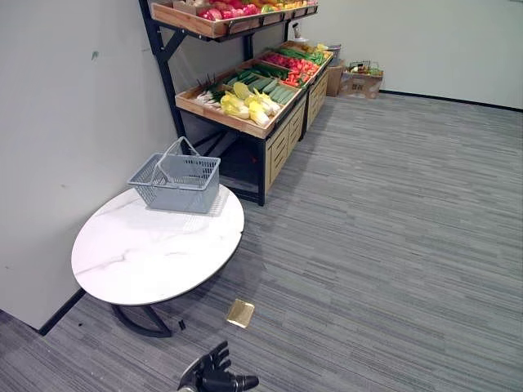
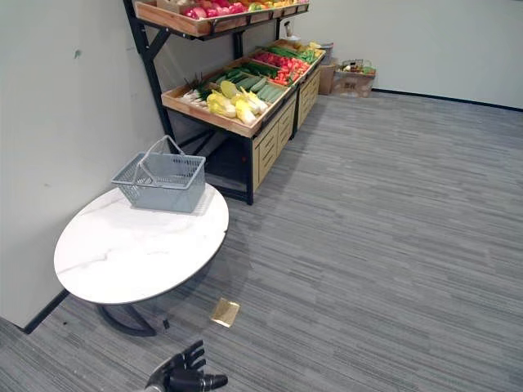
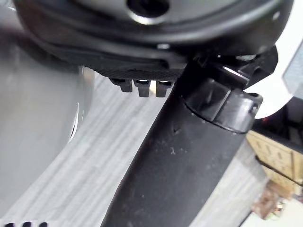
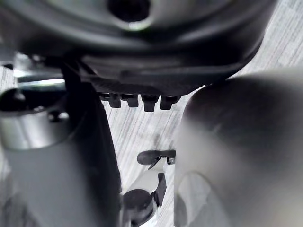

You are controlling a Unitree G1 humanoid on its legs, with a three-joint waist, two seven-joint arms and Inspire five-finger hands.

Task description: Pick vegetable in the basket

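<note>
An empty grey plastic basket [image 1: 176, 181] with its handles raised stands at the far edge of a round white marble table [image 1: 155, 253]. Beyond it, a wooden rack holds vegetables: yellow-white cabbages [image 1: 245, 104] at the near end, then green cucumbers [image 1: 265, 82] and red peppers [image 1: 294, 64] further back. My left hand [image 1: 214, 376] hangs low over the floor in front of the table, fingers spread and holding nothing. In the right wrist view, my right hand [image 4: 149, 101] shows short straight fingertips over the carpet, also holding nothing.
A grey wall runs along the left behind the table. An upper shelf [image 1: 225, 12] carries red and pink produce. A small gold square [image 1: 240, 313] lies on the carpet by the table's base. Cardboard boxes [image 1: 359, 80] sit at the far wall. Open carpet stretches right.
</note>
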